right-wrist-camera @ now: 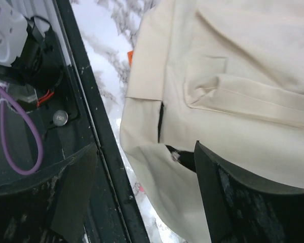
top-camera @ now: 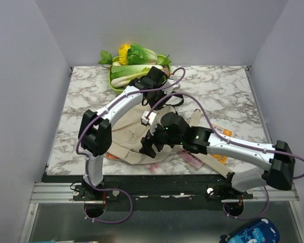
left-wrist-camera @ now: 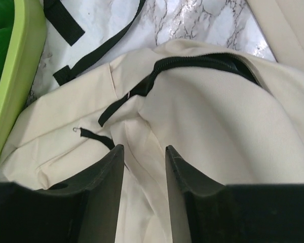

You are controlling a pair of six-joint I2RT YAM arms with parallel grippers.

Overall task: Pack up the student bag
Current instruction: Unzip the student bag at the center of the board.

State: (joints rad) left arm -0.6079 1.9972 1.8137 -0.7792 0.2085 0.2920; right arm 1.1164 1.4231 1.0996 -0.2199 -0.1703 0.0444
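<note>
**Overhead view.** The student bag (top-camera: 129, 142), a soft cream canvas backpack, lies slumped on the marble tabletop (top-camera: 223, 86) at lower centre of the frame, close to the near edge and partly hidden by both arms. A wide cream strap (top-camera: 195, 120) trails to the right of centre. A green tray (top-camera: 113, 81) of leafy vegetables stands at the upper centre. An orange packet (top-camera: 220, 132) lies at right of centre and a pink item (top-camera: 192, 160) beside the bag's lower right; their print is too small to read. A blue patterned case (top-camera: 251, 234) sits at the lower right corner, off the tabletop.

**Left wrist view.** The left claw (left-wrist-camera: 144, 149) is released: its black fingers (left-wrist-camera: 104, 177) stand apart over a fold of cream cloth. A black zip (left-wrist-camera: 202, 63) curves across the upper part of the bag, and a small metal pull (left-wrist-camera: 76, 130) shows at left of centre. Black straps (left-wrist-camera: 101, 48) cross the marble at the upper left.

**Right wrist view.** The right claw (right-wrist-camera: 144, 147) is spread wide, its fingers either side of the bag's lower edge and not pressing on it. A stitched pocket (right-wrist-camera: 228, 86) marks the canvas at right of centre.
</note>
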